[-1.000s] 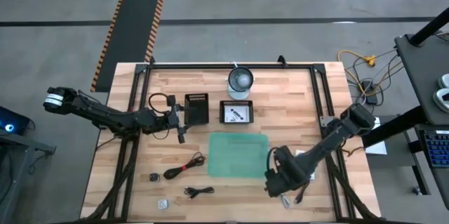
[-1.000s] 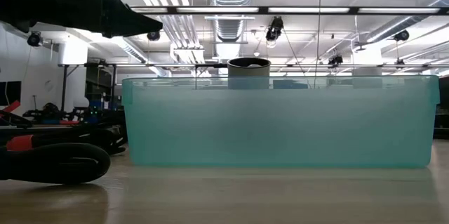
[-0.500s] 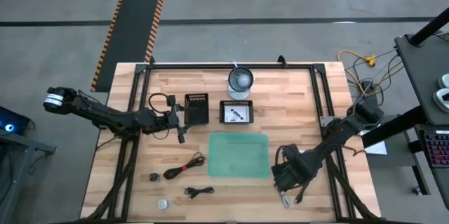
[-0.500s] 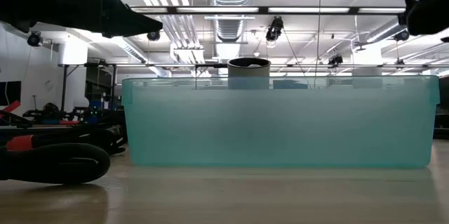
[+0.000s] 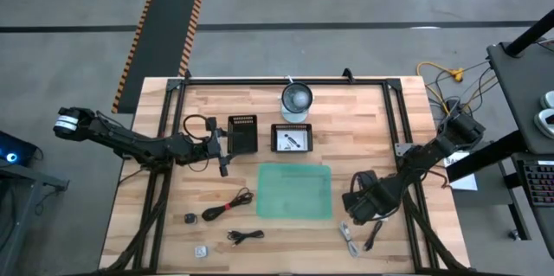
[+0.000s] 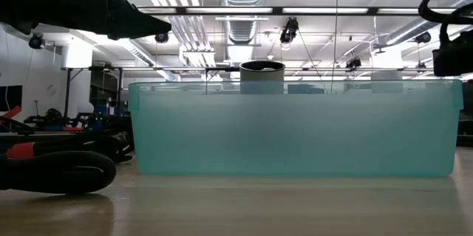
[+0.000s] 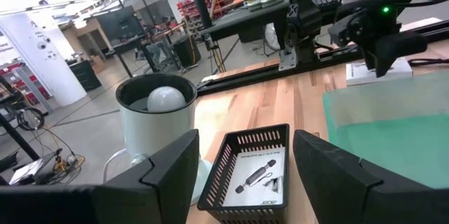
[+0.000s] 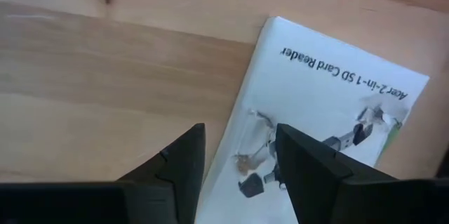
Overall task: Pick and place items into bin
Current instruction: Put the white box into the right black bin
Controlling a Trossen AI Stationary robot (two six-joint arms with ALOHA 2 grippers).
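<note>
Items lie loose on the table (image 5: 363, 112): black coiled cables (image 5: 227, 206) left of the green bin (image 5: 295, 191), a printed card (image 8: 323, 126) just beneath my right gripper (image 8: 235, 157), whose fingers are parted and empty. My left gripper (image 7: 242, 164), likewise spread, waits beside the black basket (image 7: 249, 175).

Translucent teal bin (image 5: 295, 191), white printed card (image 8: 319, 126), black basket (image 7: 251, 175)
</note>
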